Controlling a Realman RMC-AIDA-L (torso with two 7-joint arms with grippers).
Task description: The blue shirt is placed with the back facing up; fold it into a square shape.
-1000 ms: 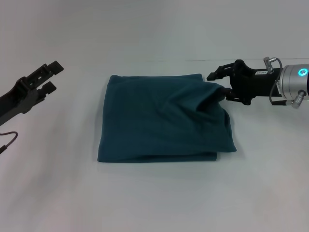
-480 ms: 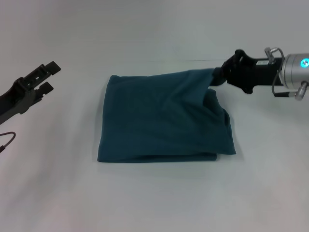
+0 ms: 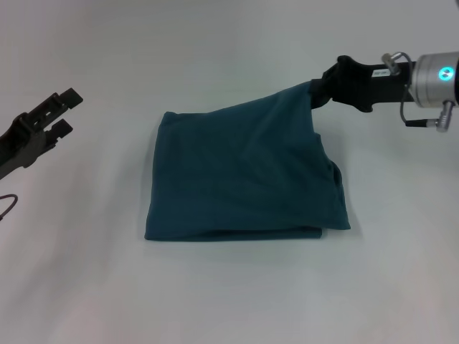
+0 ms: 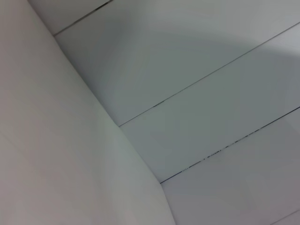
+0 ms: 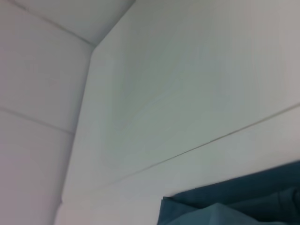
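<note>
The blue shirt (image 3: pixel 244 175) lies folded into a rough rectangle in the middle of the white table (image 3: pixel 229 301). My right gripper (image 3: pixel 316 92) is shut on the shirt's far right corner and holds it lifted above the table, so the cloth slopes up to it. A strip of the shirt also shows in the right wrist view (image 5: pixel 234 204). My left gripper (image 3: pixel 61 113) is open and empty, above the table well to the left of the shirt. The left wrist view shows only white surfaces.
A loop of dark cable (image 3: pixel 6 208) hangs at the left edge. The table's back edge runs behind the shirt, with white wall panels (image 4: pixel 197 93) beyond.
My right gripper has closed on the shirt's far right corner and lifted it up and back. My left gripper has drifted slightly left.
</note>
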